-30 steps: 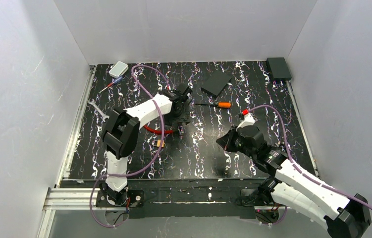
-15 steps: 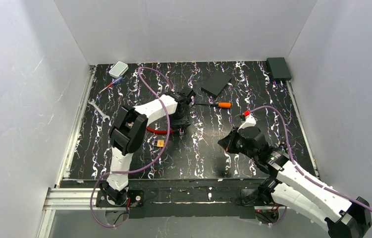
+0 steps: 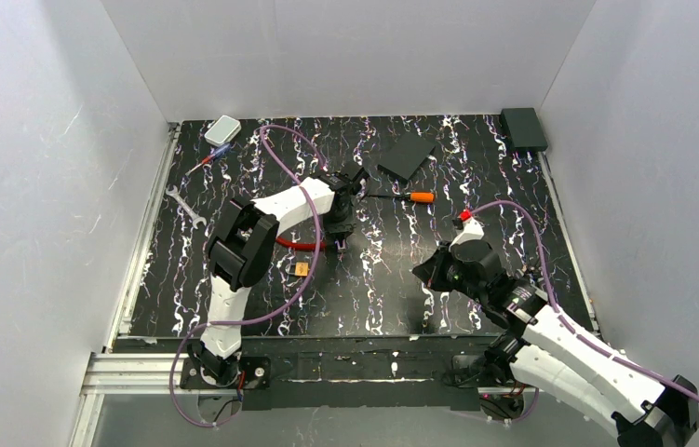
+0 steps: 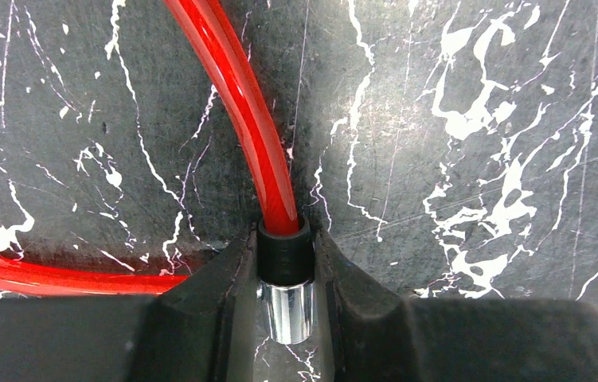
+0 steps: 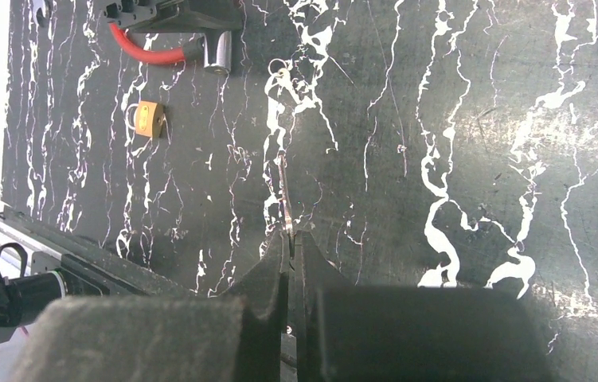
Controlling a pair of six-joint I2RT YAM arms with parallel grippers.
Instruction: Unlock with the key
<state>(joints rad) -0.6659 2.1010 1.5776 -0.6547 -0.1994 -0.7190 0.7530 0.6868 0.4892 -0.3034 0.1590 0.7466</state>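
The red cable loop lock (image 4: 232,95) lies on the black marbled table. My left gripper (image 4: 283,247) is shut on its black end (image 4: 283,256), with the silver cylinder (image 4: 289,312) between the fingers. In the top view this gripper (image 3: 338,228) is at mid-table over the red cable (image 3: 291,244). My right gripper (image 5: 290,239) is shut on the thin silvery key (image 5: 285,199), seen edge-on, its blade (image 5: 279,67) pointing out toward the lock's side. In the top view the right gripper (image 3: 424,273) is right of the lock; the key does not show there. The brass padlock (image 3: 301,269) lies apart.
An orange-handled screwdriver (image 3: 410,196) and a flat black pad (image 3: 407,156) lie behind the lock. A black box (image 3: 523,128) is at the back right. A white box (image 3: 222,129), a small screwdriver (image 3: 208,161) and a wrench (image 3: 183,206) are at the left.
The left arm's elbow has swung right while its gripper has lowered and closed on the lock's end. The right arm has shifted slightly toward the near edge with the key.
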